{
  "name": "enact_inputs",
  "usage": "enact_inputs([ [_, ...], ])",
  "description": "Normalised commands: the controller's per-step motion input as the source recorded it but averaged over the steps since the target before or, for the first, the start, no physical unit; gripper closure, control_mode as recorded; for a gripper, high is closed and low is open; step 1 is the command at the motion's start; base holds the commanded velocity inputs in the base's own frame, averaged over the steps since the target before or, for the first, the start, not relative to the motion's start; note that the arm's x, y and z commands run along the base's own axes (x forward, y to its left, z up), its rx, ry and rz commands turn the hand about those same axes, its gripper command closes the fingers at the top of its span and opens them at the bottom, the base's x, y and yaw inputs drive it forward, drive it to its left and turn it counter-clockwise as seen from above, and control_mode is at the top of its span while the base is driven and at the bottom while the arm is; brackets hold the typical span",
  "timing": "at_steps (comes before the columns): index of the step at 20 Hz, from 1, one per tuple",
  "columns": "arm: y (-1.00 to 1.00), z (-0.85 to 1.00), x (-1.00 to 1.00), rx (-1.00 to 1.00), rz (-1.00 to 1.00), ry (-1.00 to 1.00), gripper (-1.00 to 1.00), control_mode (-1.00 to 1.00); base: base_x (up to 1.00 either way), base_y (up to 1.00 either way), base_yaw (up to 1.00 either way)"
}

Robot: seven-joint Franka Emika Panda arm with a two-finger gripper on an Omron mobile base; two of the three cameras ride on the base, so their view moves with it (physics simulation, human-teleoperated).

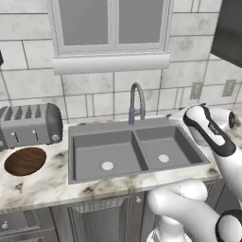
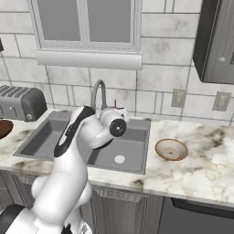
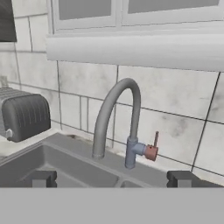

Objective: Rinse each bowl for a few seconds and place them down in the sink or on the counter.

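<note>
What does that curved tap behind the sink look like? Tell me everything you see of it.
The tap is a matte grey metal-looking gooseneck: a tube that rises from the back ledge of the sink, arches over and points its spout down toward the basins. A short side stub on its upright carries a small reddish lever. No water is running. Nothing touches it; the gripper faces it with fingers apart.

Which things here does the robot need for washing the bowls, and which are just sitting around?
Needed: dark brown bowl, pale tan bowl, sink, tap, counter, gripper.

Just sitting around: toaster, wall outlets, window, upper cabinet.
</note>
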Motion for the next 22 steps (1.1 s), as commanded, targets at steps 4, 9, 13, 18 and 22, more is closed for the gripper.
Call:
enact_inputs([
  [4,0.00,-0.12,0.31,0.09,0.08,-0.02,-1.00,-1.00,0.00,0.00,0.00],
  [9,0.00,-0.13,0.26,0.05,0.06,-0.03,-1.00,-1.00,0.00,0.00,0.00],
  [13,0.02,-0.15,0.24,0.00,0.03,-0.05,-1.00,-1.00,0.00,0.00,0.00],
  [18,0.08,-0.14,0.26,0.00,0.00,-0.06,-1.00,-1.00,0.00,0.00,0.00],
  [22,0.12,-0.06,0.33,0.00,-0.02,-0.02,-1.00,-1.00,0.00,0.00,0.00],
])
